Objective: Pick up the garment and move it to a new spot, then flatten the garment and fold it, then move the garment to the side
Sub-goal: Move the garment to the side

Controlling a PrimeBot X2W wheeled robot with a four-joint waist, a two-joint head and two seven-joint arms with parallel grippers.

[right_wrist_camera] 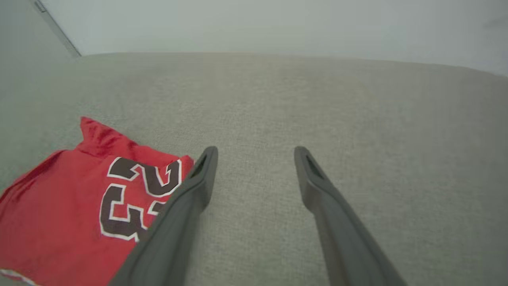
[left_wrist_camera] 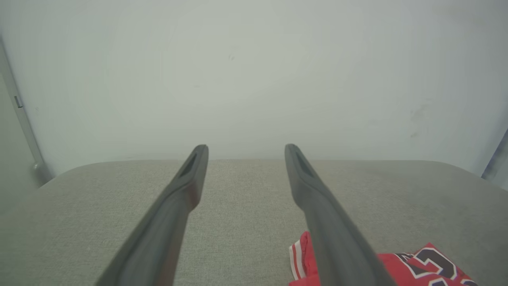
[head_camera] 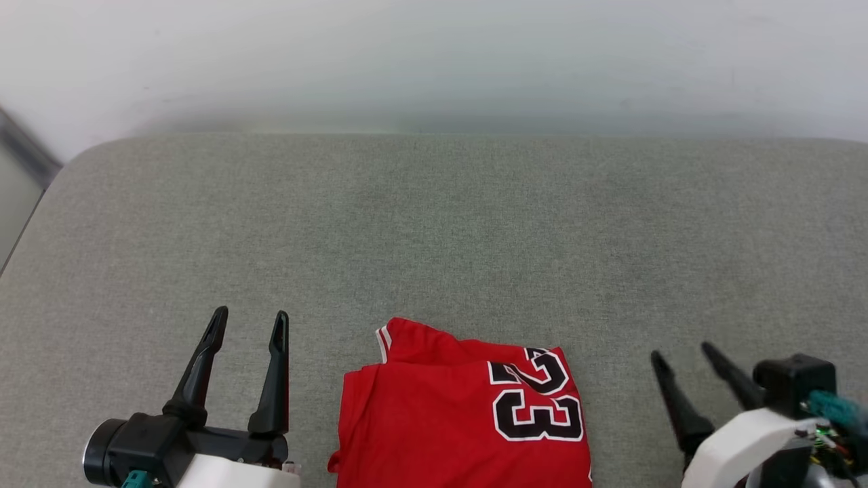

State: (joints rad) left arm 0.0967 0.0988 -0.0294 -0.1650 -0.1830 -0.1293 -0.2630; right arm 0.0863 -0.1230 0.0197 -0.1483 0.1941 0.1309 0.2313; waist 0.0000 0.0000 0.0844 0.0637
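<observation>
One red garment (head_camera: pixel 461 413) lies folded, number 23 up, at the near edge of the grey padded surface (head_camera: pixel 434 224). The left gripper (head_camera: pixel 251 315) and right gripper (head_camera: pixel 679 350) flank it, fingers spread and empty. Moving it aside likely calls for pinching all layers at both edges and lifting evenly, so the fold holds.

Left gripper (head_camera: pixel 251 314), right gripper (head_camera: pixel 679 350): apparently spread.
</observation>
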